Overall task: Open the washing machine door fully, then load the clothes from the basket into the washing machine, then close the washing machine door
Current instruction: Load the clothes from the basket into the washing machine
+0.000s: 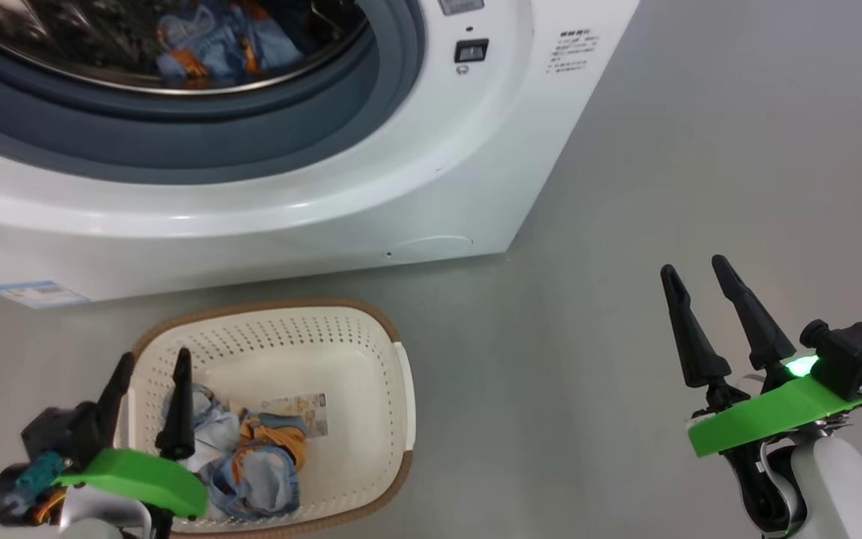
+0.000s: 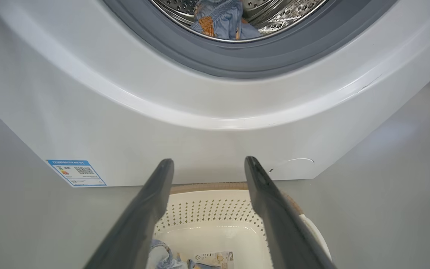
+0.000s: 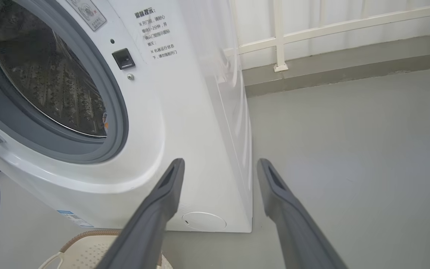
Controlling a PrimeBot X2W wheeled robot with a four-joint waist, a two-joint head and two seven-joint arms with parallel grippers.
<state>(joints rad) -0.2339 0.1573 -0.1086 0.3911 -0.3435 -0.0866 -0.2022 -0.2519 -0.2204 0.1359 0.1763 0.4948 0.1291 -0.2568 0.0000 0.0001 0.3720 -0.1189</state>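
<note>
On the washing machine (image 1: 326,202), a printed Chinese notice (image 3: 155,31) right of the drum mouth is headed 温馨提示. The lines beneath are too small for us to read. Low on the front we see one blue sticker (image 2: 76,172) with a QR code, and one round flap (image 3: 203,221) near the right corner. A paper label (image 1: 304,415) lies in the basket (image 1: 393,359), its print too fine to read.

We count one machine, one basket and two bundles of the clothes: one inside the steel drum (image 1: 214,45), and one (image 1: 259,464) crumpled in the basket's near left corner, with no clear long axis.

The basket sits on the floor (image 1: 588,374) just before the machine, one perforated wall facing it.

The left tool (image 1: 156,355) hangs over the basket's left rim, fingers apart and empty, pointing toward the machine. The right tool (image 1: 694,265) is also spread and empty, over bare floor well right of the basket.
</note>
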